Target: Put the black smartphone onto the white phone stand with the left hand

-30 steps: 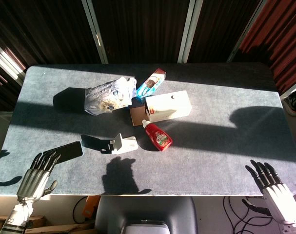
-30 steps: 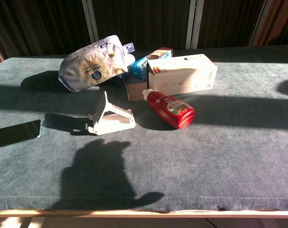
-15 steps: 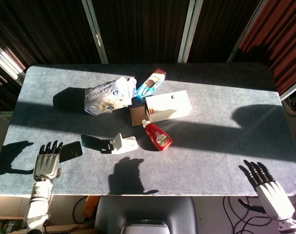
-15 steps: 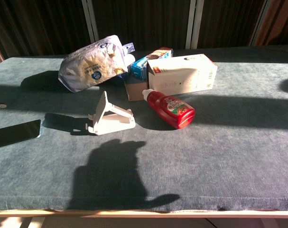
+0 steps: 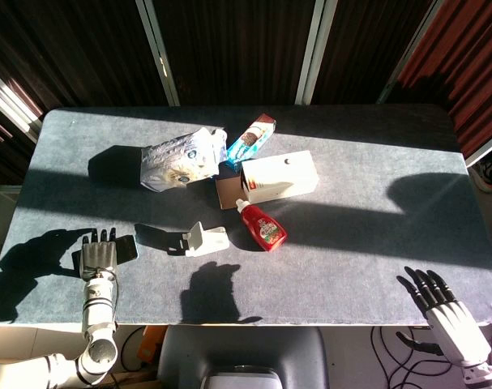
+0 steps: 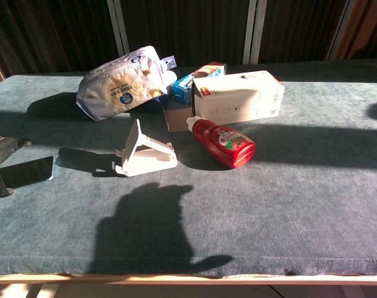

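- The left hand [image 5: 99, 258] is seen at the desk's near-left corner, fingers spread and holding nothing; it has been lowered and moved forward over the desk over the last second and now overlaps the near end of the black smartphone [image 6: 27, 172].
- The smartphone is found lying flat by the left edge, unmoved across the frames; whether it is actually touched cannot be told. The reach is judged nearly complete, the grasp not yet made.
- The white phone stand [image 5: 203, 239] is set to the right of the phone, well apart from it, its back plate raised and nothing resting on it.
- Behind the stand, toward the far edge, a crumpled white bag [image 5: 179, 159], a blue snack pack [image 5: 251, 139], a white carton [image 5: 279, 176] and a red bottle [image 5: 262, 226] lying on its side are grouped.
- The right hand [image 5: 444, 304] is held off the near-right corner, fingers apart and empty, drawn slightly lower than before.
- The desk [image 5: 375, 243] is covered in grey-blue felt, crossed by hard sunlight and long shadows; dark slatted panels with pale frames are seen behind it.
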Motion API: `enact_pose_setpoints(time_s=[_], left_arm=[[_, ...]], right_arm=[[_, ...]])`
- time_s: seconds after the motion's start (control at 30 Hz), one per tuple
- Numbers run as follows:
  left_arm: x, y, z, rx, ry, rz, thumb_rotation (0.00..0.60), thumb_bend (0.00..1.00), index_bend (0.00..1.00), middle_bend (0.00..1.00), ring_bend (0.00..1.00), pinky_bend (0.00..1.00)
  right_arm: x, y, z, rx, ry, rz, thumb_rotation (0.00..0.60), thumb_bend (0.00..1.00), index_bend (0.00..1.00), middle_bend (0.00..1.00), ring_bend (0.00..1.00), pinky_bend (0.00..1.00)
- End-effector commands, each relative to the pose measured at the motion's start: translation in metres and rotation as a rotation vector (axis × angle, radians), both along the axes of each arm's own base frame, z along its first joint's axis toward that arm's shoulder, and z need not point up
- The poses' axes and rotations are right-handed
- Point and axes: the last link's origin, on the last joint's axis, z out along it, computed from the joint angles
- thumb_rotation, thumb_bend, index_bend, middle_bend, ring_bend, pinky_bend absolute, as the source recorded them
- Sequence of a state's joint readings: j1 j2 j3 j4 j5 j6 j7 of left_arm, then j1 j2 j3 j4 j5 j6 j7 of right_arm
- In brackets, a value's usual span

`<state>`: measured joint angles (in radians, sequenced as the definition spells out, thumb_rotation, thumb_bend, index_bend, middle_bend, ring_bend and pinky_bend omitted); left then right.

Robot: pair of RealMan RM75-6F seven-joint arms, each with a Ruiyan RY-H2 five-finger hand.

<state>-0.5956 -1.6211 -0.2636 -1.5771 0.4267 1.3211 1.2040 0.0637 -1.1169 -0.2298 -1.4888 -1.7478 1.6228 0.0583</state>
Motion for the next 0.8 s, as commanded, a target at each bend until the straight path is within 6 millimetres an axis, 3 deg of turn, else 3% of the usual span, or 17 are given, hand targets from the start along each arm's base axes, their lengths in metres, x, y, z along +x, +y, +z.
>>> enact_pose_setpoints(time_s=[0.03,0.2,0.53,0.8], left_arm=[[-0.003,0.005,-0.003,0.007,0.016,0.027,0.6,0.27,0.04,0.14,0.01,0.17],[-0.008,0.008,-0.005,0.007,0.018,0.054,0.6,0.27,0.08,0.21,0.05,0.18],[-0.009,0.019,-0.008,-0.005,0.022,0.087,0.6,0.27,0.12,0.26,0.08,0.19],[-0.012,0.025,-0.011,-0.071,0.014,0.132,0.6,0.28,0.31,0.5,0.23,0.19]], right_arm=[[0.0,0.0,0.001,-0.003,-0.002,0.0,0.6,0.32,0.0,0.0,0.0,0.0],[-0.001,0.001,0.002,-0.001,-0.004,0.0,0.6,0.32,0.0,0.0,0.0,0.0],[-0.002,0.001,0.002,0.003,-0.004,-0.005,0.6,0.32,0.0,0.0,0.0,0.0],[-0.002,0.0,0.001,0.008,0.001,-0.01,0.6,0.32,0.0,0.0,0.0,0.0]])
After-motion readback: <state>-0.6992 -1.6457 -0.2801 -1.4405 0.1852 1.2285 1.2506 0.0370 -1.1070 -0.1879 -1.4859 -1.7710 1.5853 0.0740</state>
